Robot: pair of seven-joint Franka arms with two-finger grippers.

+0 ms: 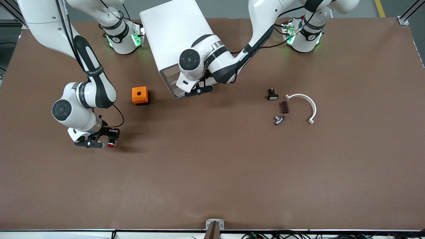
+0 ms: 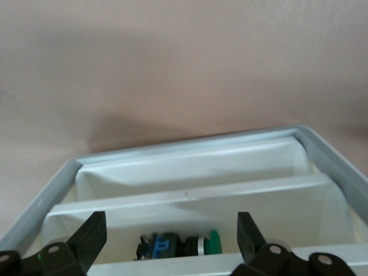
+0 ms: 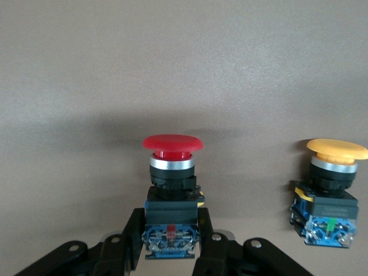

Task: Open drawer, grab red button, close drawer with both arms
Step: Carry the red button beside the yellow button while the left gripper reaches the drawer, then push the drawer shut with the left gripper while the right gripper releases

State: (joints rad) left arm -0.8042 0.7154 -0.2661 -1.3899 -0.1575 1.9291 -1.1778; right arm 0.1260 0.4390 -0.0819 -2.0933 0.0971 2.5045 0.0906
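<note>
The white cabinet (image 1: 172,33) stands near the robots' bases, and its drawer (image 1: 170,81) is pulled out. My left gripper (image 1: 198,90) is at the drawer's open end. In the left wrist view it (image 2: 171,238) is open and empty over the grey-rimmed drawer (image 2: 190,146), where a green-capped push-button (image 2: 181,244) lies. My right gripper (image 1: 99,142) is low over the table toward the right arm's end, shut on the button (image 1: 111,144). In the right wrist view its fingers (image 3: 132,236) clamp the blue rear block of the red-capped button (image 3: 171,172).
An orange-yellow-capped twin (image 3: 330,195) shows beside the held button. An orange box with a hole (image 1: 140,95) sits beside the drawer. Small dark parts (image 1: 273,94), a metal fitting (image 1: 279,119) and a white curved bracket (image 1: 303,104) lie toward the left arm's end.
</note>
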